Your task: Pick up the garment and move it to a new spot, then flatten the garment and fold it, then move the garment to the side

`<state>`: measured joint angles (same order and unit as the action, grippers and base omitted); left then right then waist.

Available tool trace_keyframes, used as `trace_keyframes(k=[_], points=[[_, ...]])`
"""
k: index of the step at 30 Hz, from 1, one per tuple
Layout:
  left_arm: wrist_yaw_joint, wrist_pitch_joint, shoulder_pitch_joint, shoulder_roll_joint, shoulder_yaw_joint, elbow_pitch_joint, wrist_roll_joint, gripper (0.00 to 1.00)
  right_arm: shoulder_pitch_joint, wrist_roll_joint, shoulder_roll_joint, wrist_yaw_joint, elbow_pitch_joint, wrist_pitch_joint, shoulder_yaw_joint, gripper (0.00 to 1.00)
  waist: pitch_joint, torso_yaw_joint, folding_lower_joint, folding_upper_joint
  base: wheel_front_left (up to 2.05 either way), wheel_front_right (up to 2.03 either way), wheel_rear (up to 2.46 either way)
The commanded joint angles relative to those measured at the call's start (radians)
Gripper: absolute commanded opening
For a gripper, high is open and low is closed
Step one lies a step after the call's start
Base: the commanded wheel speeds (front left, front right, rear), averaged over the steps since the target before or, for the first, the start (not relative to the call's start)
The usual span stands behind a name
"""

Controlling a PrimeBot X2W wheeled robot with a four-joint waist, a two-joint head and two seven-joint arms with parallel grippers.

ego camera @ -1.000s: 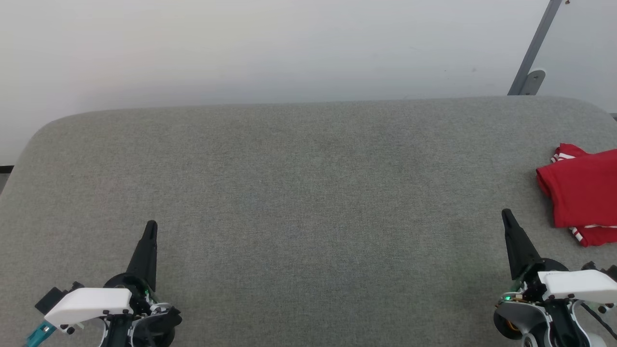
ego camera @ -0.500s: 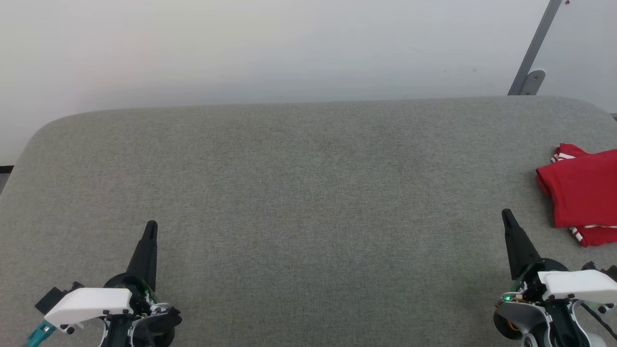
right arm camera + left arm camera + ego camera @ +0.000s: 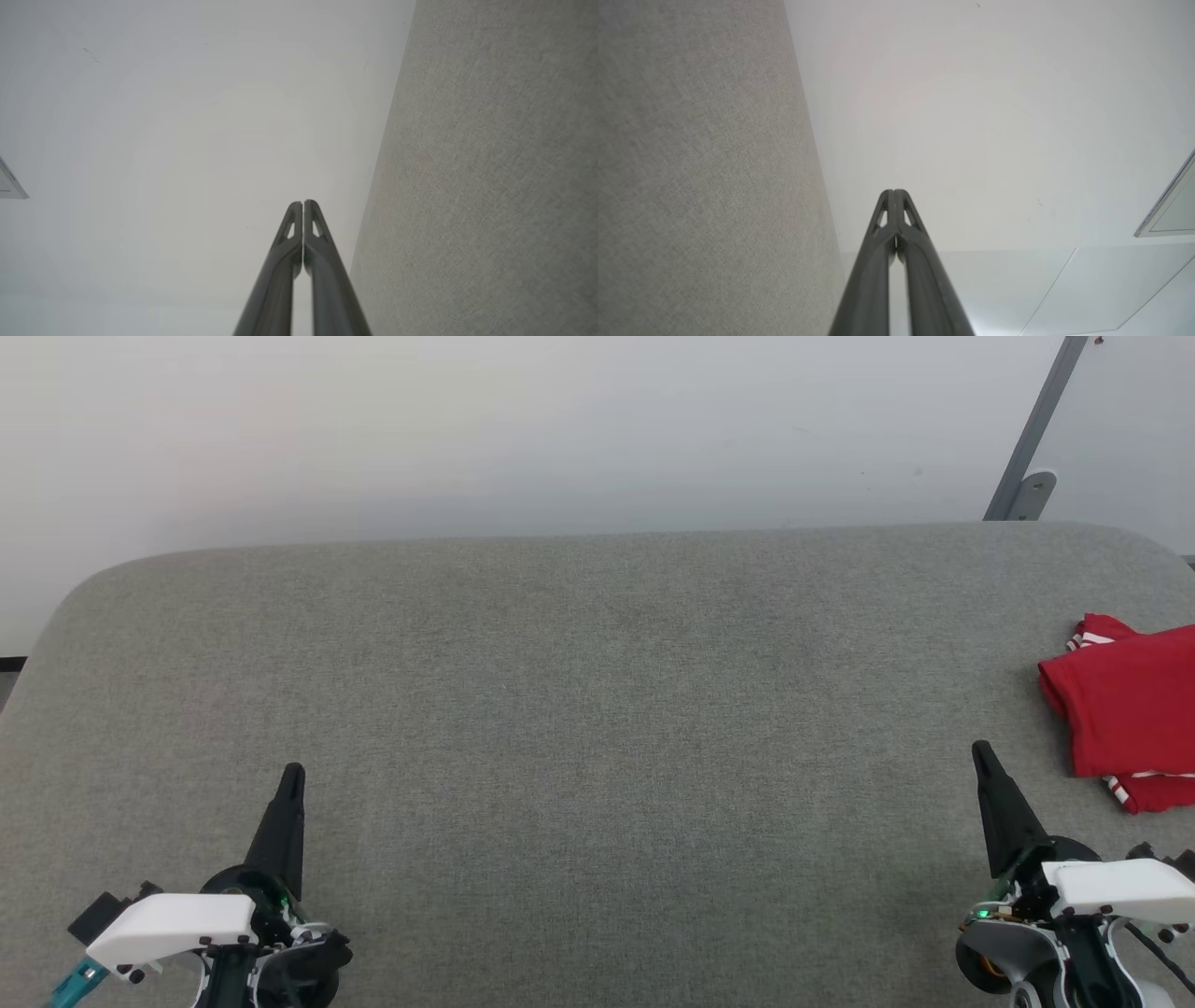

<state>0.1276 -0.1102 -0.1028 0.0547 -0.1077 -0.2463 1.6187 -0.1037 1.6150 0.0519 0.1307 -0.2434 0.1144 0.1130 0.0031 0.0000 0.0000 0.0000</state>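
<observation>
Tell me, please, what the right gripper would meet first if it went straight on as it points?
Probably nothing nearby: the shut right gripper points over the grey table toward the white wall. The red jersey lies off to its right. Depth is unclear.

The right gripper (image 3: 303, 204) rises from the middle of the bottom edge, its two long dark fingers (image 3: 275, 280) pressed together along their upper length, the tips meeting with no gap. Each finger has a small triangular cut-out just below its tip. Nothing sits between them. To the right of the gripper, a grey woven padded surface (image 3: 490, 186) takes up that side of the view, its edge running as a slanted line from the top down towards the fingers. The rest of the view is a pale, plain wall (image 3: 187, 140) with a few faint specks. At the far left edge, the corner of a light grey panel (image 3: 8, 185) pokes in.
</observation>
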Motion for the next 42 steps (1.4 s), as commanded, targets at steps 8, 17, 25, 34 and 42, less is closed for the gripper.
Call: trace_keyframes(k=[8, 17, 25, 34, 42], points=[[0.006, -0.004, -0.012, -0.002, -0.003, 0.000, -0.004, 0.00, -0.010, -0.003, -0.002, 0.000, -0.003, 0.002, 0.001, 0.00, 0.000, 0.000, 0.0000, 0.0000, 0.00, 0.00, 0.00], [0.006, -0.004, -0.012, -0.002, -0.003, 0.000, -0.004, 0.00, -0.010, -0.003, -0.002, 0.000, -0.003, 0.002, 0.001, 0.00, 0.000, 0.000, 0.0000, 0.0000, 0.00, 0.00, 0.00], [0.006, -0.005, -0.013, -0.002, -0.004, 0.000, -0.005, 0.00, -0.010, -0.003, -0.002, 0.000, -0.003, 0.002, 0.002, 0.00, 0.000, 0.000, 0.0000, 0.0000, 0.00, 0.00, 0.00], [0.006, -0.005, -0.013, -0.003, -0.004, 0.000, -0.005, 0.00, -0.010, -0.003, -0.002, 0.000, -0.003, 0.002, 0.002, 0.00, 0.000, 0.000, 0.0000, 0.0000, 0.00, 0.00, 0.00], [0.006, -0.006, -0.013, -0.003, -0.005, 0.000, -0.006, 0.00, -0.010, -0.003, -0.002, 0.000, -0.003, 0.002, 0.002, 0.00, 0.000, 0.000, 0.0000, 0.0000, 0.00, 0.00, 0.00]])
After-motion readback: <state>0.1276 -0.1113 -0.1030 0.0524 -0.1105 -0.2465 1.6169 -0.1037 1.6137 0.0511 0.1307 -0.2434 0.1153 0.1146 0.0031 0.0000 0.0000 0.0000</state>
